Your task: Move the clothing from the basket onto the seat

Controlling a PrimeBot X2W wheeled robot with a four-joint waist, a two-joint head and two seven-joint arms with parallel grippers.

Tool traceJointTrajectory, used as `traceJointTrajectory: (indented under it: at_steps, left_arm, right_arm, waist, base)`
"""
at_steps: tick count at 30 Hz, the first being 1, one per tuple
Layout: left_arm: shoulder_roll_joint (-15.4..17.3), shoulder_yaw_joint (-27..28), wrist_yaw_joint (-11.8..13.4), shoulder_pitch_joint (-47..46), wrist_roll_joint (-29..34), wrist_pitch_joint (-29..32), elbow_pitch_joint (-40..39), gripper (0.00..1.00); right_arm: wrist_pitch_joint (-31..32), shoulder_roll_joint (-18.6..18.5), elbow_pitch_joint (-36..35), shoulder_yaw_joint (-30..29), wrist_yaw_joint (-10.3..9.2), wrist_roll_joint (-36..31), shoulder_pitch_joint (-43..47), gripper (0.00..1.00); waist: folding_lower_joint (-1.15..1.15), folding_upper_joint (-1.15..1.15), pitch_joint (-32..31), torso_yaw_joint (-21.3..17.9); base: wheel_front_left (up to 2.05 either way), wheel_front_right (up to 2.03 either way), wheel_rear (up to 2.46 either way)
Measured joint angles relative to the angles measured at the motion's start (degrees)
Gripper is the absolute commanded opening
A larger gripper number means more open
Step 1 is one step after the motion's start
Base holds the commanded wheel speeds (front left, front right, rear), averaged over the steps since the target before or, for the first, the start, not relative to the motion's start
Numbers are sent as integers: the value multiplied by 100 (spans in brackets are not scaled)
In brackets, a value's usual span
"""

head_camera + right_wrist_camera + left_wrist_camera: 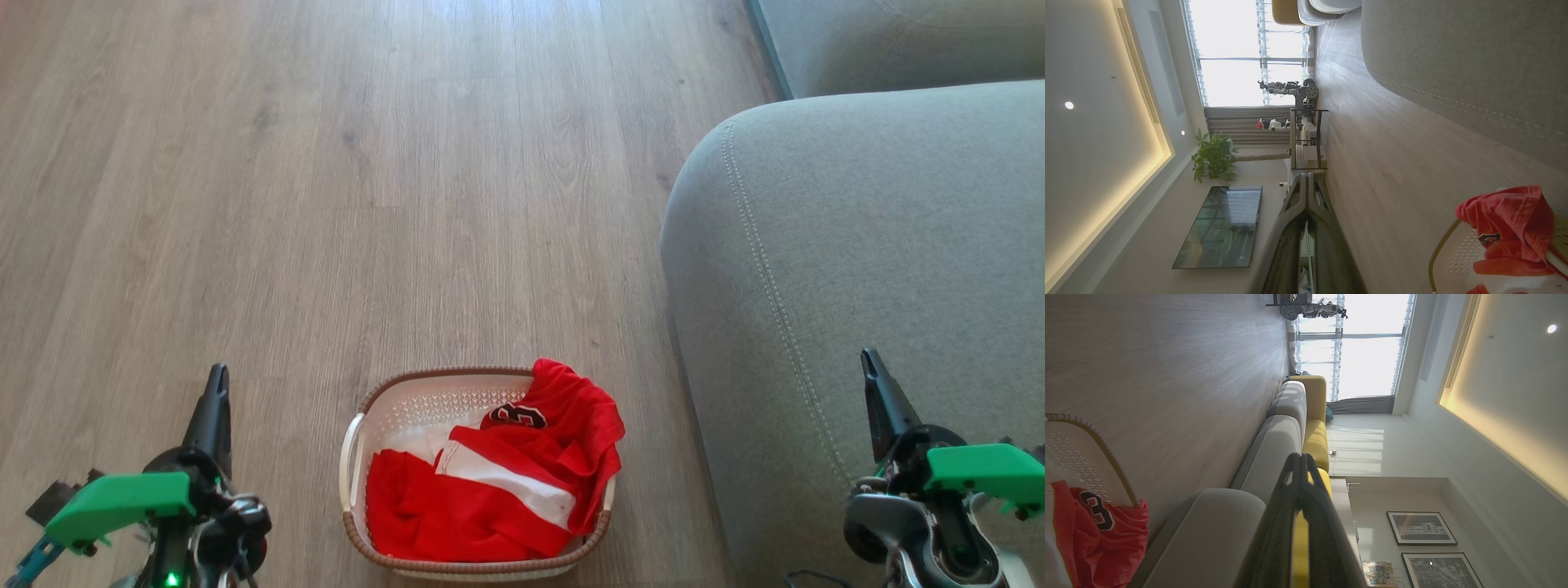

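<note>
The red clothing point(490, 482) with white bands lies crumpled in the cream basket point(424, 400) on the floor, one fold draped over its right rim. It also appears as clothing point(1094, 535) and clothing point(1511, 228) in the wrist views, inside the basket point(1081, 445) and basket point(1453, 257). The grey-green seat point(882, 269) rises just right of the basket. My left gripper point(216, 384) hangs shut and empty left of the basket. My right gripper point(869, 363) is shut and empty, in front of the seat. Fingertips meet at left gripper point(1300, 457) and right gripper point(1306, 176).
Wood floor point(367, 163) stretches ahead and to the left. A second sofa section point(898, 41) sits at the far right. The wrist views take in yellow cushions point(1316, 437), a window, a television point(1220, 226), a plant point(1212, 157) and a rack point(1306, 139).
</note>
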Motion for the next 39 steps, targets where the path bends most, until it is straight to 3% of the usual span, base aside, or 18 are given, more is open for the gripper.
traceJointTrajectory:
  at_steps: [37,38,39]
  left_arm:
    - [0,0,0,0,0,0,0,0]
    - [0,0,0,0,0,0,0,100]
    - [-1,-8,3,7,0,-7,35,100]
  right_arm:
    - [0,0,0,0,0,0,0,0]
    - [0,0,0,0,0,0,0,100]
    - [-1,1,45,8,-1,0,8,100]
  waist:
    - [0,0,0,0]
    - [0,0,0,0]
    - [0,0,0,0]
  base:
    - [0,0,0]
    - [0,0,0]
    - [0,0,0]
